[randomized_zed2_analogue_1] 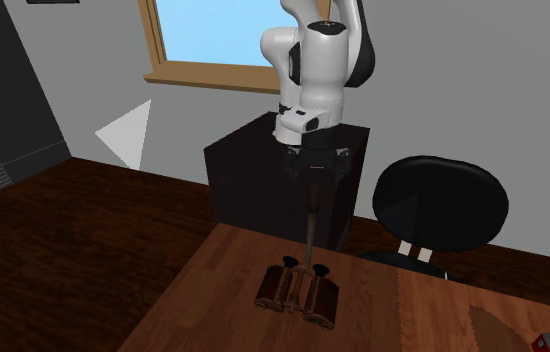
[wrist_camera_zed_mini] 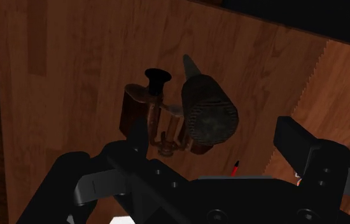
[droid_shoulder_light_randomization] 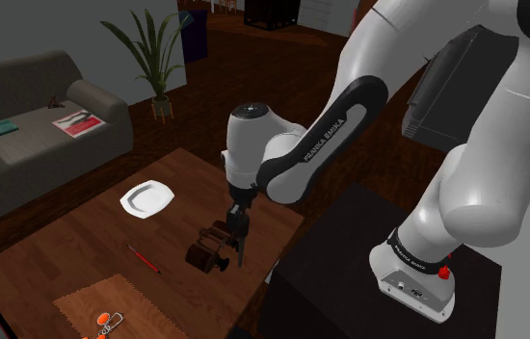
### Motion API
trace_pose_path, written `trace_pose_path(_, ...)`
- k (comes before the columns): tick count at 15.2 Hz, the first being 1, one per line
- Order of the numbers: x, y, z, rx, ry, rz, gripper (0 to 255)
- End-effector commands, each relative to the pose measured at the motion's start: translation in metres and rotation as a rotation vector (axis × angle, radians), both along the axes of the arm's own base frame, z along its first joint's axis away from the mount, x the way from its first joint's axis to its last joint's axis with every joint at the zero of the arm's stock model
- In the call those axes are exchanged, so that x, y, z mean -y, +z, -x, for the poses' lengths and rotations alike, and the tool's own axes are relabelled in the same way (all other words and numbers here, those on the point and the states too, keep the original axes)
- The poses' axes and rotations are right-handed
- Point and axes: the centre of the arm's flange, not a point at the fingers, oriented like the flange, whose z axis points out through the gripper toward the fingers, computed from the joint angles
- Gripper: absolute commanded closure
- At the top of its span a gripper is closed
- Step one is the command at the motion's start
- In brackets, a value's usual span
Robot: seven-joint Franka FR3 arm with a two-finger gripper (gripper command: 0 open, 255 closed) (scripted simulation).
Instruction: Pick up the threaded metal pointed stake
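The stake is seen standing nearly upright on the worktop, point down, just beside the binoculars. It is flanked by the spread fingers of the claw, with gaps left on both sides. It is judged stiff, fairly heavy and slippery; the ridged thick upper end should be taken. "FRANKA EMIKA" can be read on the arm.

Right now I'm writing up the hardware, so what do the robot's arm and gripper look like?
The glossy white arm has rounded links and dark joints; one dark link carries white FRANKA EMIKA lettering. A small red dot sits on its base flange. The all-black gripper is blocky and angular.
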Motion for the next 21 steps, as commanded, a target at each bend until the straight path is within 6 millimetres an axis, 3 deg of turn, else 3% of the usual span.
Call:
trace_pose_path(1, 0.000, -0.012, 0.000, 0.000, 0.000, 0.000, 0)
trace_pose_path(4, 0.000, -0.020, 0.000, 0.000, 0.000, 0.000, 0)
trace_pose_path(5, 0.000, -0.020, 0.000, 0.000, 0.000, 0.000, 255)
trace_pose_path(14, 0.000, -0.020, 0.000, 0.000, 0.000, 0.000, 255)
trace_pose_path(21, 0.000, 0.017, 0.000, 0.000, 0.000, 0.000, 255)
